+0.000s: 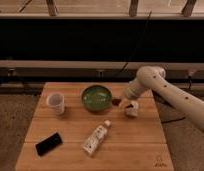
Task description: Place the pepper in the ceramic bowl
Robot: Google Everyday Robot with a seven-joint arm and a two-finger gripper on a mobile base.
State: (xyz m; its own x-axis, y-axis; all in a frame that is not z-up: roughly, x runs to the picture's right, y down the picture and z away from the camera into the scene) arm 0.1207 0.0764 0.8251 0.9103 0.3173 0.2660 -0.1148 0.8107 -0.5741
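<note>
Just off the right rim of the bowl (pixel 96 88), the fingers (pixel 123 100) at the end of the pale arm (pixel 160 88) are closed on the pepper (pixel 116 101). The gripper (pixel 120 102) hangs low above the desk (pixel 137 142), and the arm reaches in from the right edge of the view. The pepper shows as a small dark-red sliver at the fingers' tip, at the outer edge of the bowl's rim and not down inside it. Whether it touches the rim cannot be told.

The bowl is dark green and glossy. It stands upright just left of the fingers as seen, and its inside holds nothing that can be made out. Just beside the fingers, on the side toward the viewer and slightly to the right, a small white object (pixel 131 109) sits on the wood; what it is cannot be told. Farther from the fingers, past the bowl on the left, a white cup (pixel 56 102) stands upright, apart from the bowl. Toward the viewer from the fingers, a white bottle (pixel 96 137) lies on its side, its cap end pointing back toward them. Farthest from the fingers, near the front left corner, a flat black slab (pixel 48 143) lies at an angle.
</note>
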